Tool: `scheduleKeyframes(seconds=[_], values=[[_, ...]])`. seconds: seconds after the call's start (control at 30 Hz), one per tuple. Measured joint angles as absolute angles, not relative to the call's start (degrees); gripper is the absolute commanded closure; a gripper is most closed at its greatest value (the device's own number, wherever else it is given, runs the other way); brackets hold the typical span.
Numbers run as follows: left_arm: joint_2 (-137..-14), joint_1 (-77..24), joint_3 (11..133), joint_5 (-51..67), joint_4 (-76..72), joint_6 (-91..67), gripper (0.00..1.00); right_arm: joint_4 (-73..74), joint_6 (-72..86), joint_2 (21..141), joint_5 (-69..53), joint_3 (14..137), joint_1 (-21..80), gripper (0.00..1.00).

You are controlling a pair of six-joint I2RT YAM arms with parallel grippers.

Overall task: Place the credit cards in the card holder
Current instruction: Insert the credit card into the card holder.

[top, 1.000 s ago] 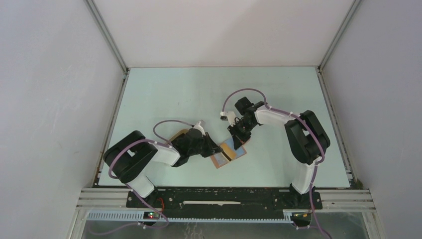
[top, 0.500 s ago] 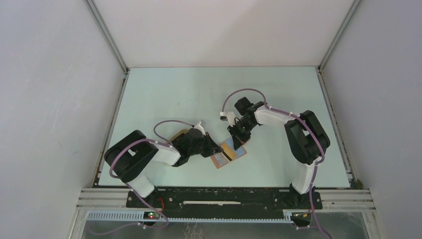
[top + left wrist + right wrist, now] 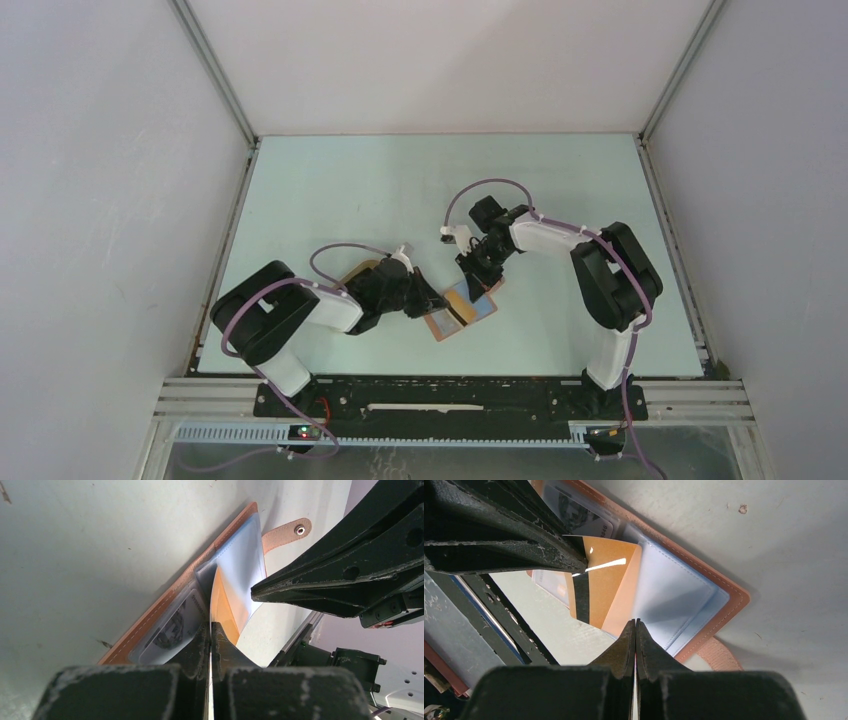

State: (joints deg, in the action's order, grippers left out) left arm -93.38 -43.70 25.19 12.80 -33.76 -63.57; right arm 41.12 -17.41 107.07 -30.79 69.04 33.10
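The card holder lies open on the table, reddish-brown outside with grey-blue pockets and a snap strap. My left gripper is shut on an orange card with a dark stripe. The far end of that card sits in the mouth of a blue pocket. A pale printed card is in the neighbouring pocket. My right gripper is shut, its tips against that pocket's open edge. I cannot tell whether a layer is pinched. From above, the left gripper and right gripper meet over the holder.
A pale tan tray sits partly under my left arm, just left of the holder. The table is walled by white panels at the back and sides. The right gripper's black fingers stand close beside the orange card.
Almost nothing has moved. The right wrist has edged slightly left and the holder's right corner has shifted a touch. Both grippers have stayed shut.
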Motion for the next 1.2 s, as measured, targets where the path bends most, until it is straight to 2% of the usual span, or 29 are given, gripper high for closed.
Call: scheduleKeyframes(seconds=[0.4,1.2], values=[[-93.38,-43.70,25.19,14.85,-33.01,-64.66,0.99,40.86,-15.92,107.15,-26.63,69.04,33.12,0.97],[-93.86,-43.68,27.31,17.41,-28.53,-66.02,0.99,40.91,-15.31,107.74,-25.82,69.56,33.58,0.97]])
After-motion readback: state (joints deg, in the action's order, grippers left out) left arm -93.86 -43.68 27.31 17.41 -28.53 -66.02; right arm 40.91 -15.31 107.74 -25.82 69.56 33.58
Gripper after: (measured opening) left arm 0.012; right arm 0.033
